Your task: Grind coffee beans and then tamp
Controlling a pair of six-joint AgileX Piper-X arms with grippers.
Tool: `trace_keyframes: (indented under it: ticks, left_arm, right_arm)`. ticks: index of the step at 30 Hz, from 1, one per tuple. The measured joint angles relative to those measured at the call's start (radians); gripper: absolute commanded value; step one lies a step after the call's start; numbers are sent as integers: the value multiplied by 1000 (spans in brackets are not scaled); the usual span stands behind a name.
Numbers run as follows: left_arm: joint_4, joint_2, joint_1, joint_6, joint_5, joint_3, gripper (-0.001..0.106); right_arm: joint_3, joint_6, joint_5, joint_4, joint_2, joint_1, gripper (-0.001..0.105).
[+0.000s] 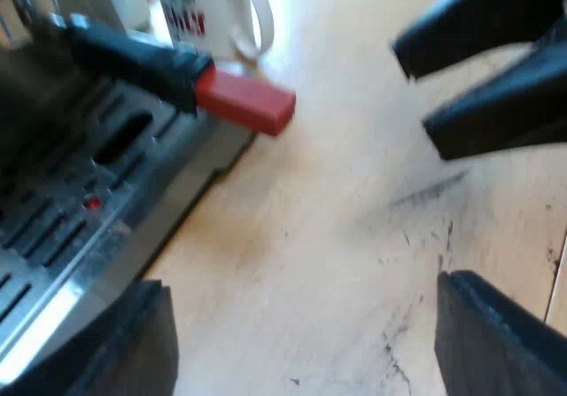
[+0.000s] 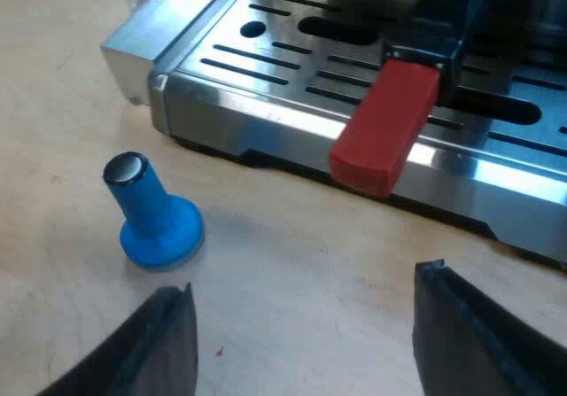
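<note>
Spread right claw (image 2: 306,283) near blue tamper (image 2: 155,214)

My left pincer (image 1: 306,343) and right pincer (image 2: 306,334) are each showing two matte black, wedge-shaped fingers (image 2: 168,347).

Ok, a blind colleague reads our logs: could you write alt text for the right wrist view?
A dark handle with a red block end juts out over the slotted steel drip tray of the silver espresso machine. A blue tamper stands upright on the light wooden table, apart from the machine, and the right gripper hangs above the table, black fingers open.
</note>
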Motion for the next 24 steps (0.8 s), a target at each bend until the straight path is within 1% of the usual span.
trace_keyframes:
  ticks: [2, 4, 5, 9, 15, 24]
  left_arm:
    - [-22, 0, 0, 0, 9, 15, 64]
    - [-43, 0, 0, 0, 33, 27, 64]
    - [-61, 0, 0, 0, 53, 35, 64]
    - [-86, 0, 0, 0, 78, 47, 64]
    - [-87, 0, 0, 0, 83, 48, 64]
    - [-87, 0, 0, 0, 83, 48, 64]
  right_arm:
    - [10, 0, 16, -18, 0, 0, 55]
    - [26, 0, 50, -44, 0, 0, 55]
    - [30, 0, 58, -46, 0, 0, 55]
    - [64, 0, 75, -106, 2, 0, 55]
    - [95, 0, 75, -122, 14, 0, 55]
    - [96, 0, 69, -140, 31, 0, 55]
